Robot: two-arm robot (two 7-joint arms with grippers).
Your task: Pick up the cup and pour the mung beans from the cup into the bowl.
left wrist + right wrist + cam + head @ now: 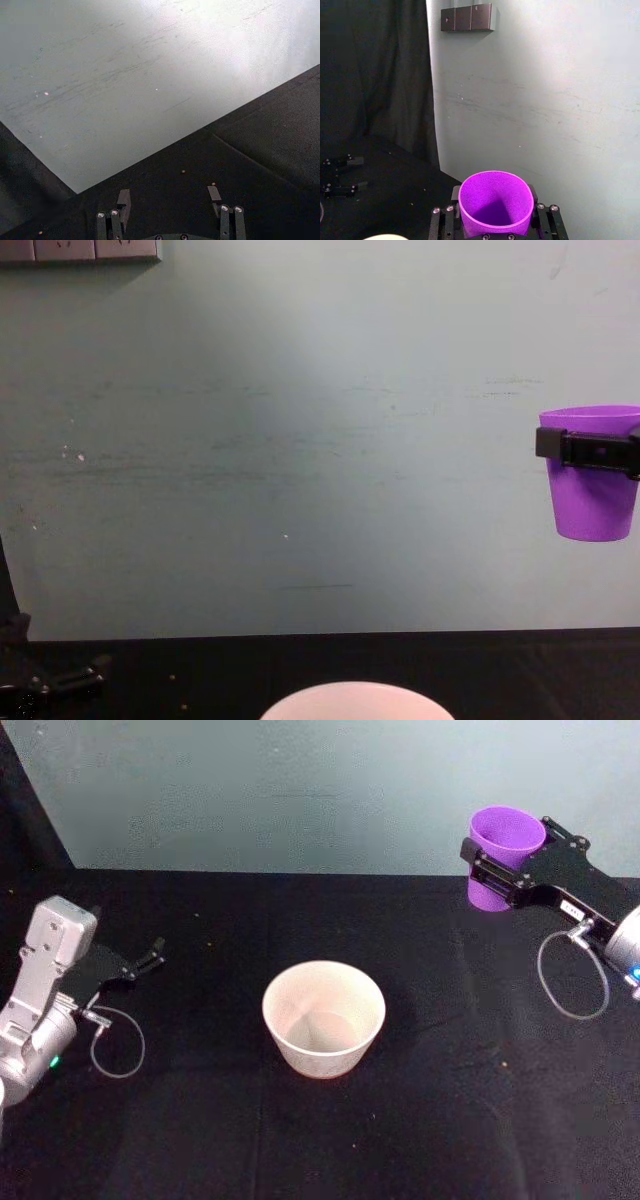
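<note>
at the left, the left gripper (150,958) is hovering low over the black table (200,1140), its fingers (123,202) spread apart and gripping nothing. near the middle of the table, the bowl (325,1060) is standing upright, its mouth facing up. far to the right and well apart from the bowl, the right gripper (512,855) is clamping the cup (490,892) just under its rim and holding it upright, raised clear above the table in front of the pale wall (300,440).
</note>
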